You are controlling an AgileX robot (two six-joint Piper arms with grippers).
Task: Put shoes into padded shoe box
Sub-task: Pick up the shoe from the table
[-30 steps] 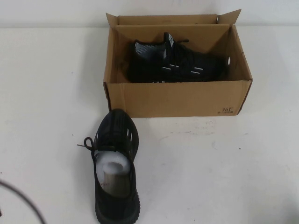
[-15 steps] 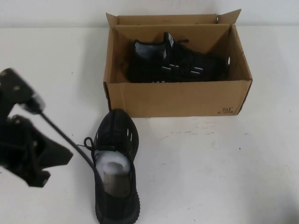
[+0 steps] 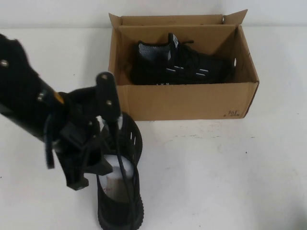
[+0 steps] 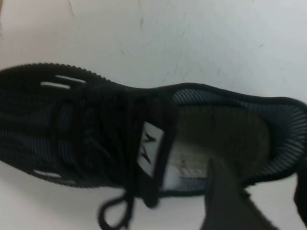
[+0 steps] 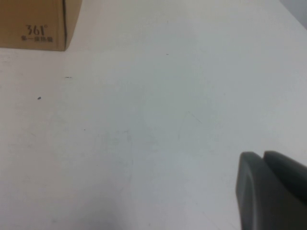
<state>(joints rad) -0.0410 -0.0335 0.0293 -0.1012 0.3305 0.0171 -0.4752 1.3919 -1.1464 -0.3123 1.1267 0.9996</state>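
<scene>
While box (image 3: 182,100) holds one shoe (image 3: 180,64) | left claw (image 3: 103,151) spread above second shoe (image 3: 125,201) | right claw (image 5: 268,191) unclear.

left hand (image 3: 91,158) hiding near shoe (image 3: 125,201), right hand (image 5: 271,191) cropped

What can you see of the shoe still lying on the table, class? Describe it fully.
The shoe on the table is a black knit sneaker with short white dashes on its sides, black laces, a white tongue label and a ridged sole. It stands upright on the white table, toe toward the cardboard box, white stuffing in its opening. The left gripper hovers above it; contact cannot be told. The right gripper sits over bare table.
</scene>
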